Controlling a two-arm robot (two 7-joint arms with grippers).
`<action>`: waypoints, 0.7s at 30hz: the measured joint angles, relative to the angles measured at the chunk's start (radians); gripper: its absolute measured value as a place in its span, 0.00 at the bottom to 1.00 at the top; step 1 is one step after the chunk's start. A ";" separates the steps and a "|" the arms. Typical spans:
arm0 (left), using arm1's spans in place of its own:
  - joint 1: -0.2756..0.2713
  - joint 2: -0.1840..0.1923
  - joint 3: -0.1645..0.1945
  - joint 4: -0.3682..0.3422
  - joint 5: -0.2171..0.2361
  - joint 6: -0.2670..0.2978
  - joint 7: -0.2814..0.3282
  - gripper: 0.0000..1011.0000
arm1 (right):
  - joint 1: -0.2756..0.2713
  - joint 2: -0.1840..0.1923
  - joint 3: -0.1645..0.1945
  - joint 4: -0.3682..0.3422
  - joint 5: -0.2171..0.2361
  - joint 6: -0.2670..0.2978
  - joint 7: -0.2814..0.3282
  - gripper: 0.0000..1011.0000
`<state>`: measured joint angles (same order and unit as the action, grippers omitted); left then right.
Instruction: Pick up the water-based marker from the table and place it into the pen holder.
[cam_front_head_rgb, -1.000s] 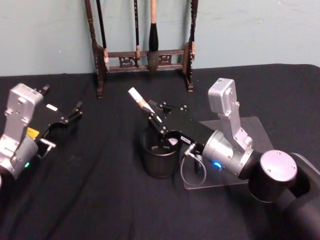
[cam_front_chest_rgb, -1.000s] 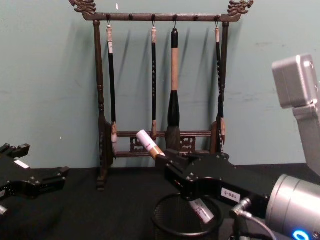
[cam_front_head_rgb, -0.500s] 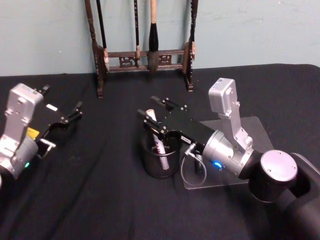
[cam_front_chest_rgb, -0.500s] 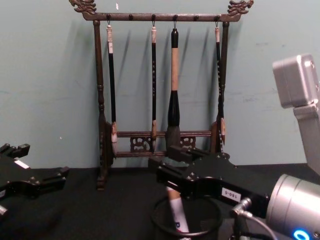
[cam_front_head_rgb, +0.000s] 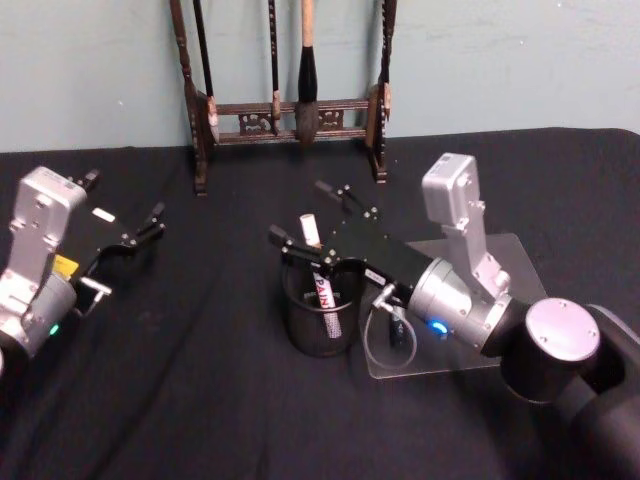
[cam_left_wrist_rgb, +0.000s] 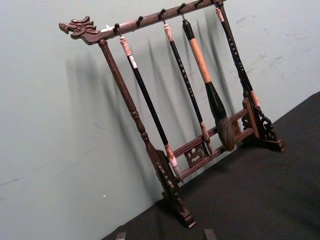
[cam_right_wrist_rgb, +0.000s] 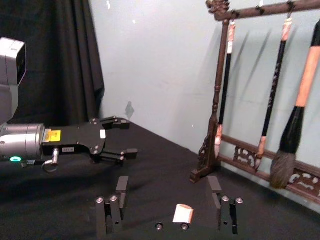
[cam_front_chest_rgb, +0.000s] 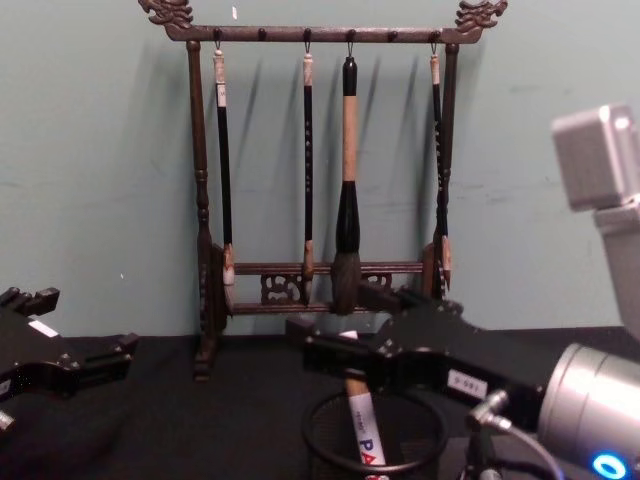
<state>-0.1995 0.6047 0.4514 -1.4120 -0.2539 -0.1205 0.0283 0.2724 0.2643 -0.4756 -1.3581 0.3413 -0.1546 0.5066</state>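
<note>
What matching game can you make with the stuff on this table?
Things:
1 marker
2 pen holder
3 right pincer
4 left pincer

Clues:
A open, just above the holder's rim
B round, black wire mesh
C idle, off to the left side, open
D standing tilted inside the holder

Pairs: 1-D, 2-B, 3-A, 4-C

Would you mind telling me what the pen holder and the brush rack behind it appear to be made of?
The pen holder looks like black metal wire mesh with a solid rim, matte; the marker shows through its wall. The brush rack looks like dark carved wood, slightly glossy, judging by its turned posts and dragon-head ends; a lacquered imitation is possible.
</note>
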 joint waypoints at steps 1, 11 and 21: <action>0.000 0.000 0.000 0.000 0.000 0.000 0.000 0.99 | -0.001 0.002 0.002 -0.004 0.002 0.000 0.001 0.98; 0.000 0.000 0.000 0.000 0.000 0.000 0.000 0.99 | -0.021 0.039 0.042 -0.099 0.015 0.003 -0.027 0.99; 0.000 0.000 0.000 0.000 0.000 0.000 0.000 0.99 | -0.081 0.086 0.133 -0.199 0.015 0.115 -0.142 0.99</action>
<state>-0.1995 0.6047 0.4514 -1.4120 -0.2539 -0.1205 0.0283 0.1918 0.3506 -0.3425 -1.5571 0.3558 -0.0395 0.3642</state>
